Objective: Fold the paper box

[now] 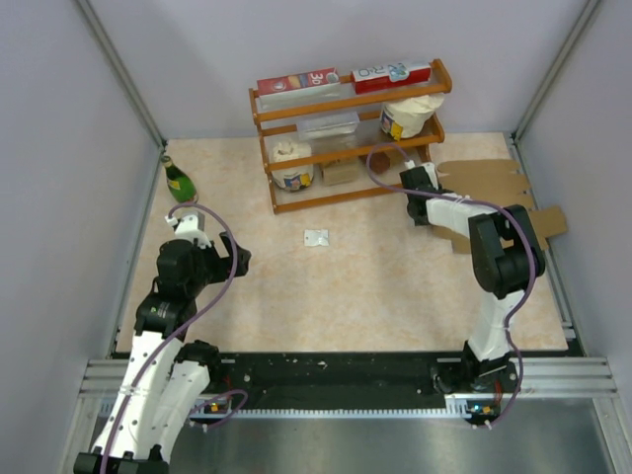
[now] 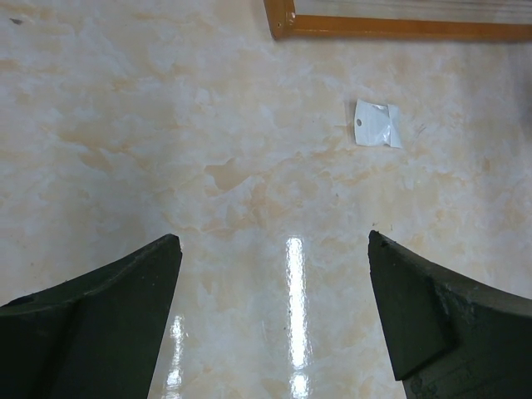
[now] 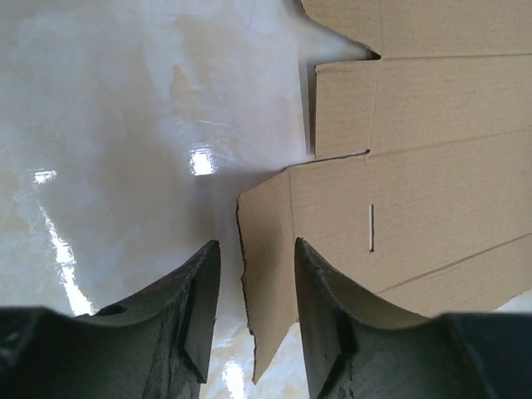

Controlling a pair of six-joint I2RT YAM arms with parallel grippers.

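Observation:
The paper box [image 1: 499, 183] is a flat brown cardboard sheet with flaps and notches, lying at the table's right side by the wall. In the right wrist view an end flap of the paper box [image 3: 399, 191] reaches between the fingers of my right gripper [image 3: 256, 245]. The jaws stand partly apart around the flap's edge, with a gap still showing on the left side. From above, my right gripper [image 1: 415, 183] sits at the sheet's left edge. My left gripper [image 1: 240, 259] hovers over bare table at the left, and its wrist view shows the left gripper [image 2: 274, 241] wide open with nothing in it.
A wooden shelf [image 1: 346, 138] at the back holds tubs, with red printed cartons [image 1: 296, 81] on top. A green bottle [image 1: 179, 181] stands at the back left. A small white scrap [image 1: 316, 238] lies mid-table, the same white scrap [image 2: 376, 125] ahead of my left fingers.

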